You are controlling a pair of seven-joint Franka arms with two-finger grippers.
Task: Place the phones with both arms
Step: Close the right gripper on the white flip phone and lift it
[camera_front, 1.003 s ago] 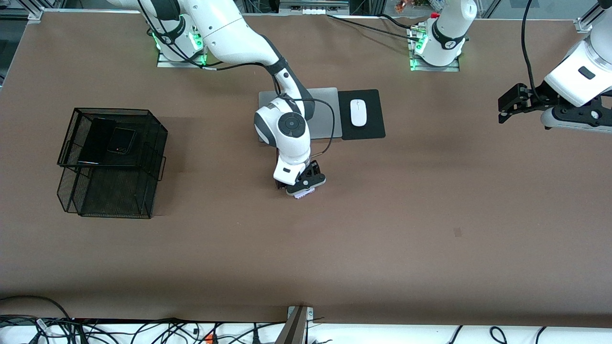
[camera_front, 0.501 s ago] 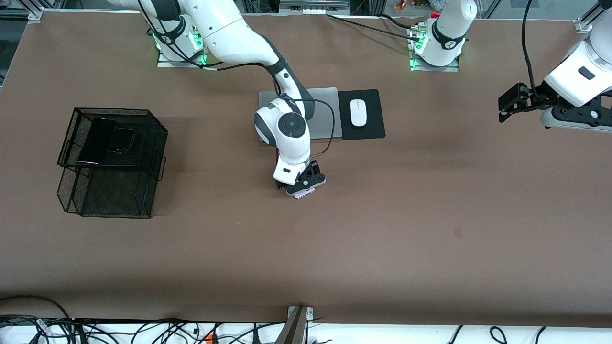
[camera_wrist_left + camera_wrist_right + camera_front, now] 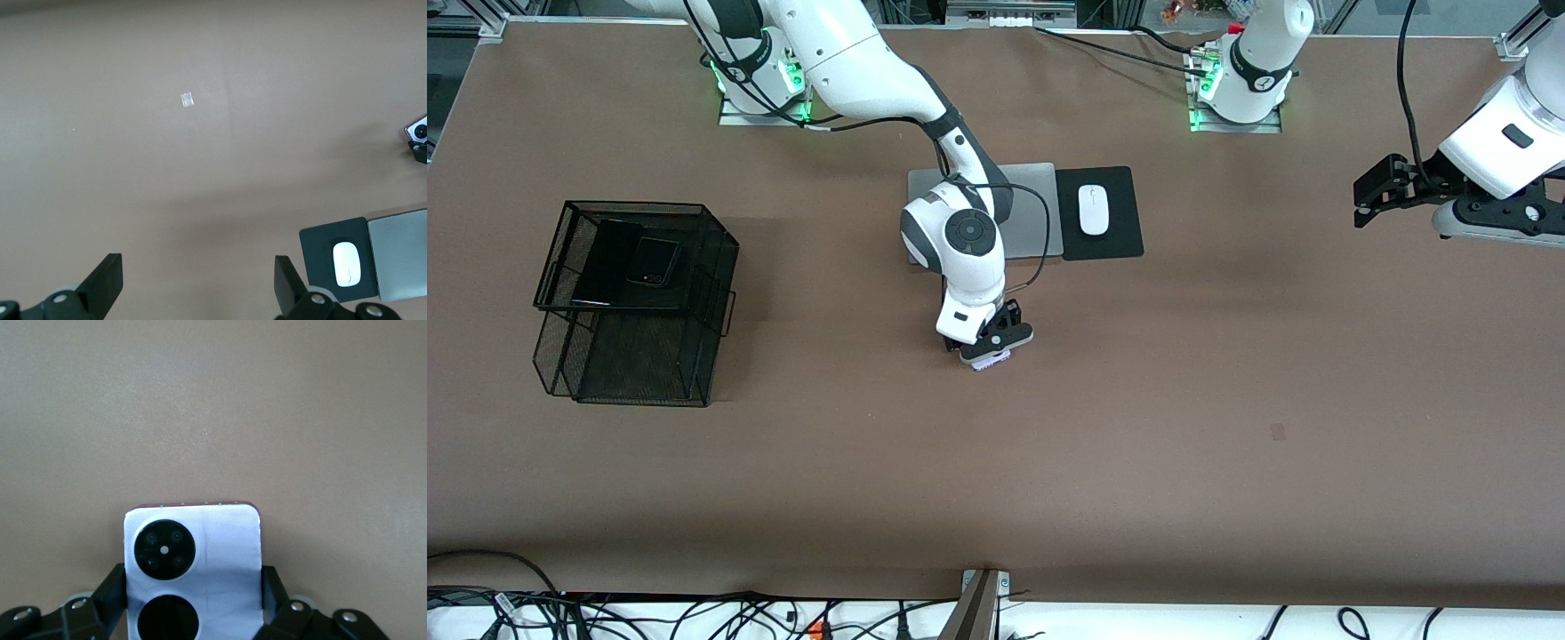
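My right gripper (image 3: 989,354) is low over the middle of the table, shut on the small lilac phone (image 3: 994,362). In the right wrist view the phone (image 3: 220,547) sits between the two fingers (image 3: 112,595), its two black lenses facing up. I cannot tell whether it touches the table. The long slim black phone (image 3: 603,262) and the small folded black phone (image 3: 653,261) lie on the upper tier of a black mesh tray (image 3: 720,238). My left gripper (image 3: 1362,197) waits open and empty in the air over the left arm's end of the table; its fingers (image 3: 103,285) are wide apart.
A silver laptop (image 3: 1040,213) and a white mouse (image 3: 1093,209) on a black pad (image 3: 1120,240) lie near the robots' bases, partly under the right arm. They also show in the left wrist view, the mouse (image 3: 347,263) beside the laptop (image 3: 400,253). Cables run along the table's front edge.
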